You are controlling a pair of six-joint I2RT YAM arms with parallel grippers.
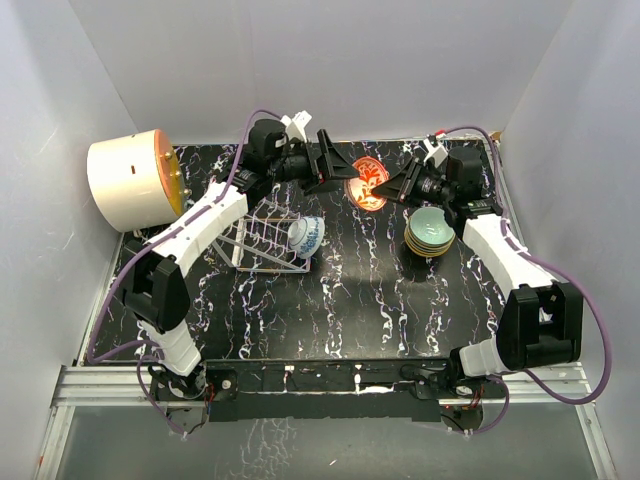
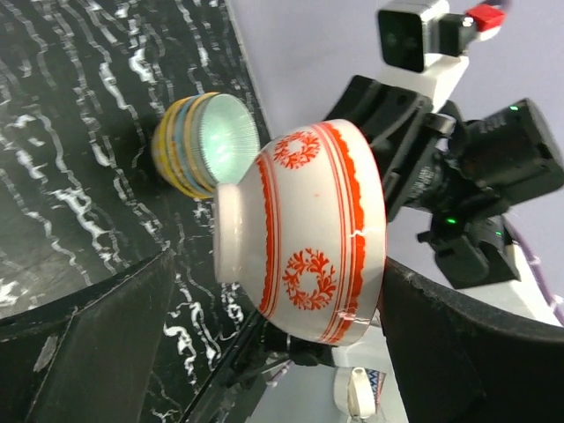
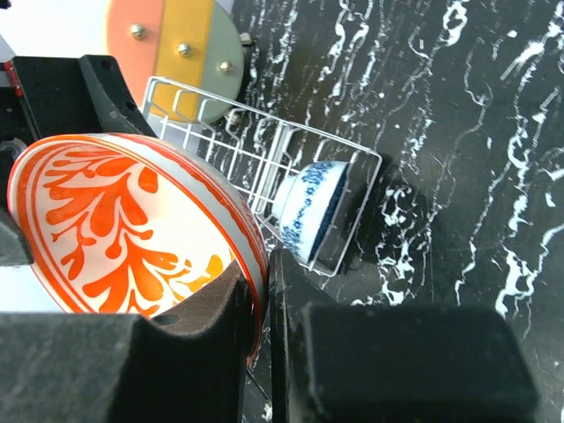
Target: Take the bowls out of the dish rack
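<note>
A white bowl with red-orange pattern (image 1: 366, 184) hangs in the air above the back of the table, between both grippers. My right gripper (image 3: 267, 282) is shut on its rim (image 3: 251, 256), one finger inside the bowl and one outside. My left gripper (image 2: 278, 269) is open, its fingers (image 2: 115, 335) standing wide on either side of this bowl (image 2: 308, 238). The wire dish rack (image 1: 262, 238) sits left of centre with a blue-and-white bowl (image 1: 307, 236) on edge at its right end. A stack of bowls (image 1: 430, 232), teal one on top, rests on the table at right.
A large cream-and-orange cylinder (image 1: 135, 180) lies at the back left, close behind the rack (image 3: 264, 167). White walls close in the table at the back and sides. Both arms meet over the table's back middle, near the rear wall.
</note>
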